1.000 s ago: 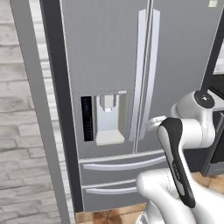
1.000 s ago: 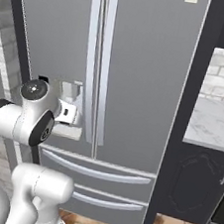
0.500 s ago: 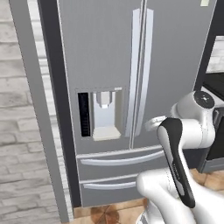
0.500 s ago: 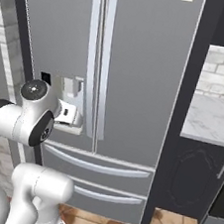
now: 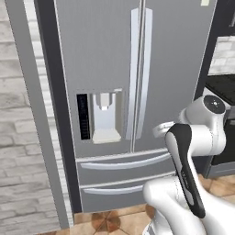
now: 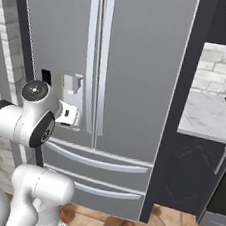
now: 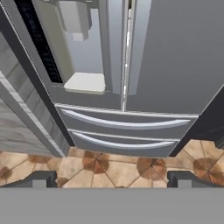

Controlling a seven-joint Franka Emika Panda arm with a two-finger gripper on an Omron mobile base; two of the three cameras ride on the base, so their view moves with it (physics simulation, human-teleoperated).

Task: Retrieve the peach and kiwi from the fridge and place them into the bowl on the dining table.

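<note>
Brick wall [image 5: 20, 137] stood at far left, just beside fridge [image 5: 174, 69]. Fridge doors were shut; peach and kiwi could not be seen. Water dispenser [image 5: 105, 117] sat in left door, left of two long vertical handles [image 5: 140, 69] meeting at centre seam. Two drawers [image 5: 124, 176] lay below doors, both closed. Gripper [image 7: 111, 179] hung in front of fridge, jaws spread wide, holding nothing, pointed at drawers and tiled floor [image 7: 105, 168]. Right of fridge: dark cabinet [image 6: 186, 182], then marble counter [image 6: 205, 114].
</note>
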